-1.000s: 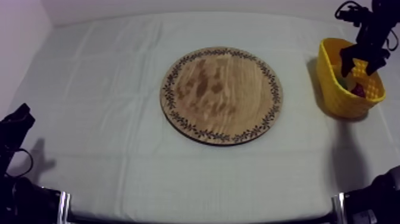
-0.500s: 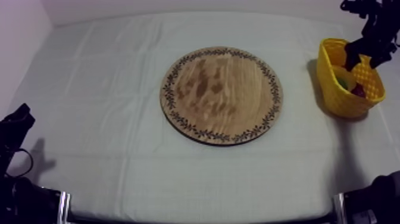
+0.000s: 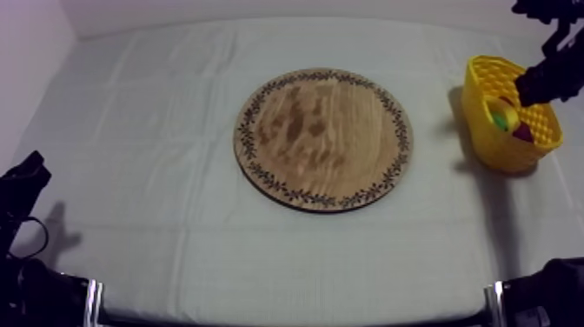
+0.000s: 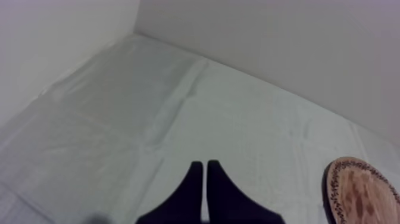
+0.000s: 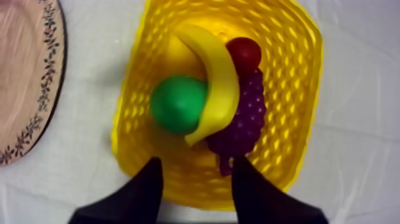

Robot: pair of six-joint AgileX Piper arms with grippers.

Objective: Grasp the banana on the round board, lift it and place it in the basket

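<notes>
— Location of the banana?

— The banana (image 5: 215,77) lies inside the yellow basket (image 5: 300,89). It rests against the green pear (image 5: 175,106) on one side and the bunch of grapes (image 5: 249,116) on the other. The small red fruit (image 5: 244,53) sits just beside it, against the grapes.

— Condition of your tools?

— My right tool (image 5: 197,165) hovers over the basket's rim, fingers apart, nothing between them. My left tool (image 4: 205,167) sits low over the worktop (image 3: 156,130), fingers pressed together, gripping nothing. The wooden board (image 3: 323,139) lies mid-worktop, apart from the basket.
</notes>
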